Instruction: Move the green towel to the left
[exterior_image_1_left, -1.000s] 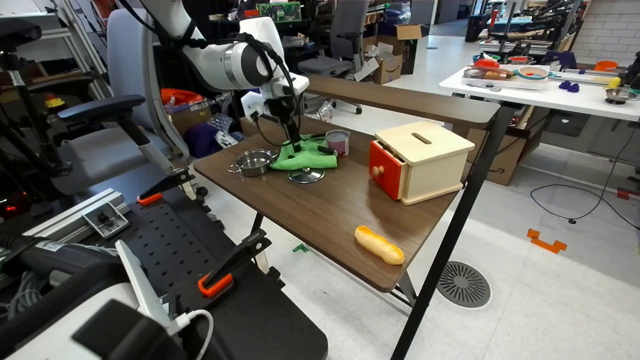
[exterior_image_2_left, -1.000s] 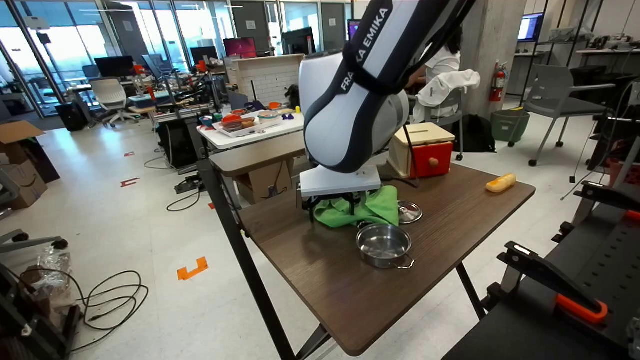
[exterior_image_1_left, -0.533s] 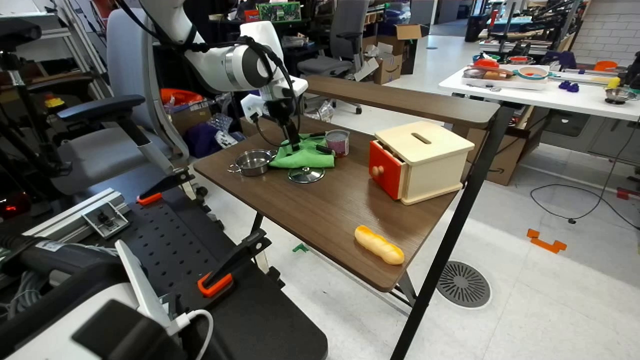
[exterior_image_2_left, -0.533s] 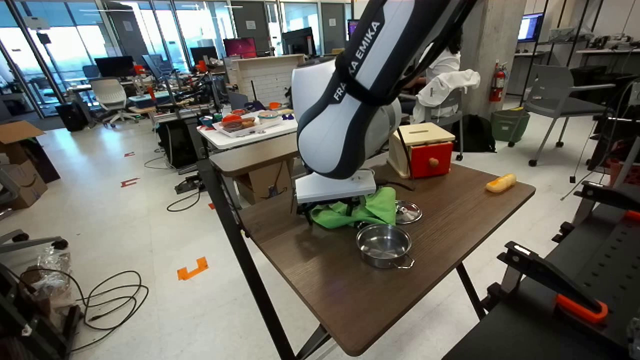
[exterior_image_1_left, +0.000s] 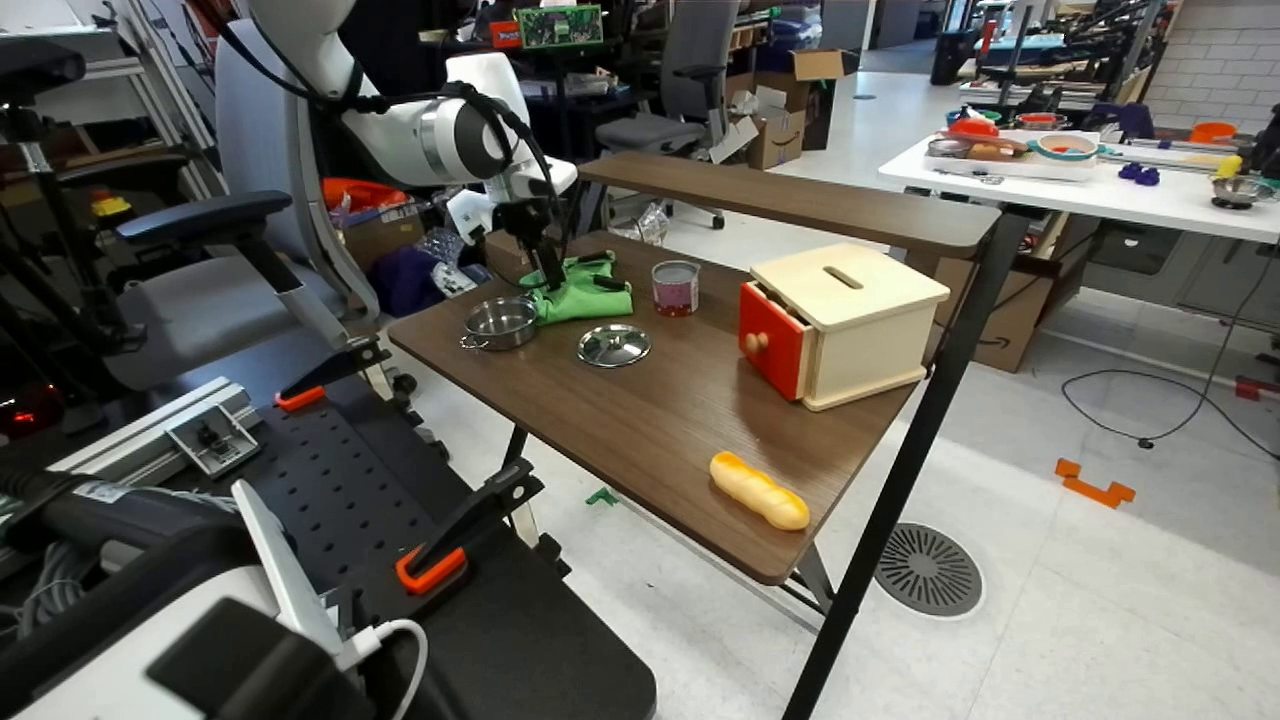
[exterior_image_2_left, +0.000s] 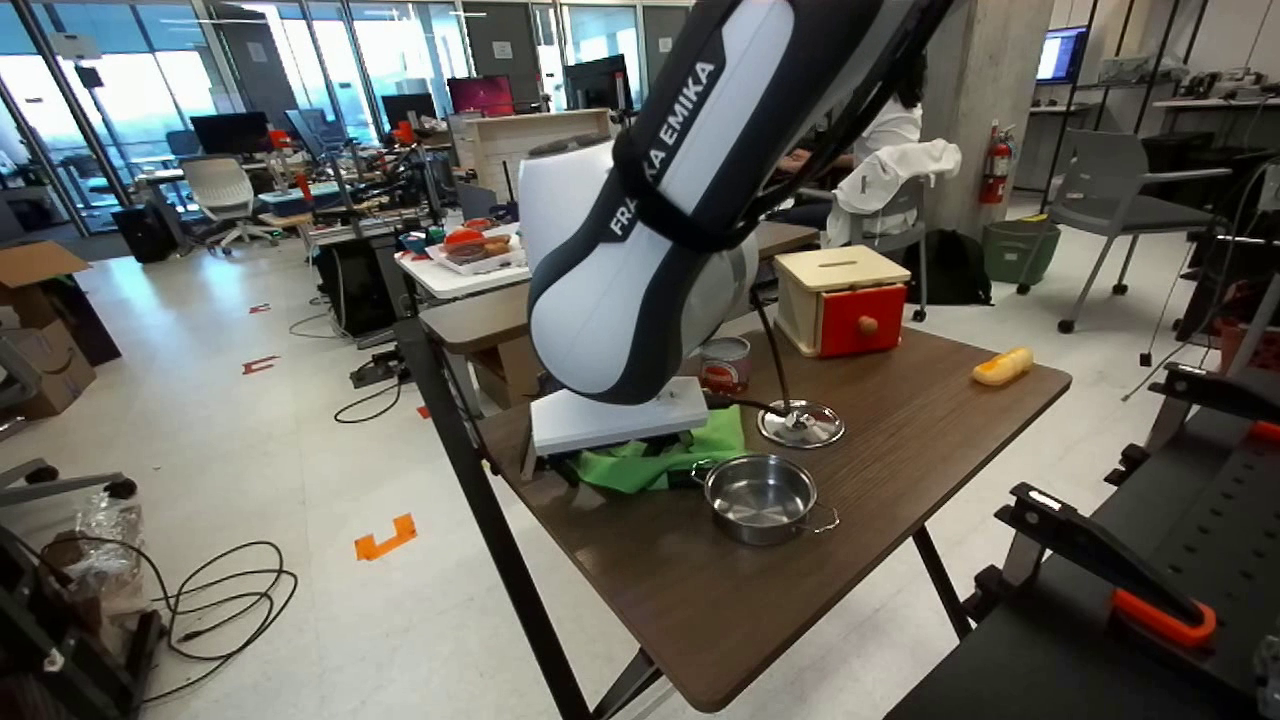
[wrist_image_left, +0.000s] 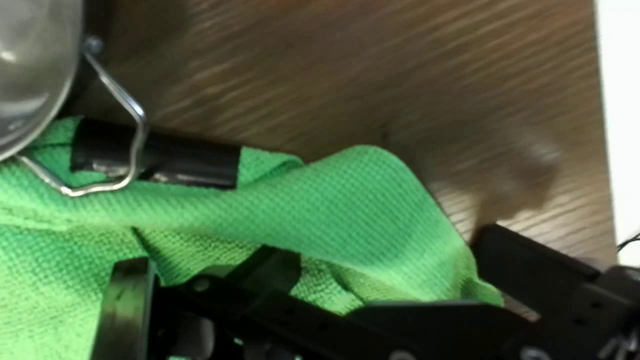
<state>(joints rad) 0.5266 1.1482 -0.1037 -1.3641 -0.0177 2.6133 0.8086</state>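
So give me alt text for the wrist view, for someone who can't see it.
A rumpled green towel lies on a wood-grain table, with the robot's open black hand across the lower part. At upper left, a metal pot is partly cut off, its wire handle reaching over a black strip along the towel's edge.

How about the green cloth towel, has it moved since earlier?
Yes: in an exterior view the towel moved left, away from the stationary pinkish-red and grey cylindrical can.
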